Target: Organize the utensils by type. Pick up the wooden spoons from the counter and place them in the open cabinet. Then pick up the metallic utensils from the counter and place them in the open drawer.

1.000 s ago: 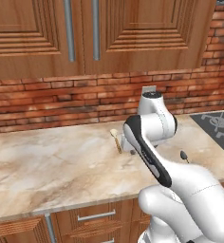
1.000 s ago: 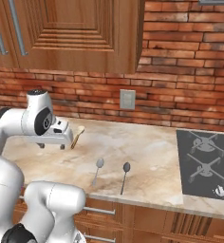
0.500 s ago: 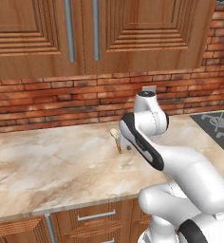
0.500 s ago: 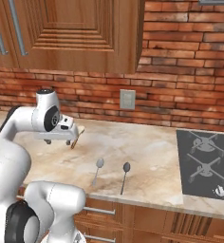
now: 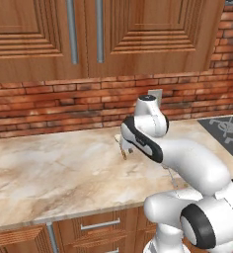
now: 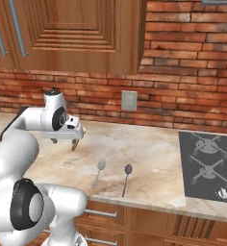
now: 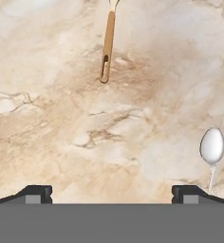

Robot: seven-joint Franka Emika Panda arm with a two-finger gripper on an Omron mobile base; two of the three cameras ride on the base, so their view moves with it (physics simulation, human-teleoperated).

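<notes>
Beige marble desk (image 7: 52, 71) lay under the wide-open, empty pincer (image 7: 112, 192), wooden spoon (image 7: 107, 47) ahead of its tips, one metal spoon (image 7: 211, 152) beside one tip.

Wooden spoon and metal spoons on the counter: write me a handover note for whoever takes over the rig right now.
Gripper: open, holding nothing, poised above the counter and looking down at it.
Wooden spoon: lying flat on the counter just ahead of the fingertips, untouched; in the right base view it lies under the hand.
Metal spoons: two lying side by side near the counter's front edge, one nearer the arm, the other towards the stovetop.
Done: nothing placed yet.
Left: grasp the wooden spoon and put it in the cabinet, then move both metal spoons to the drawer.
</notes>
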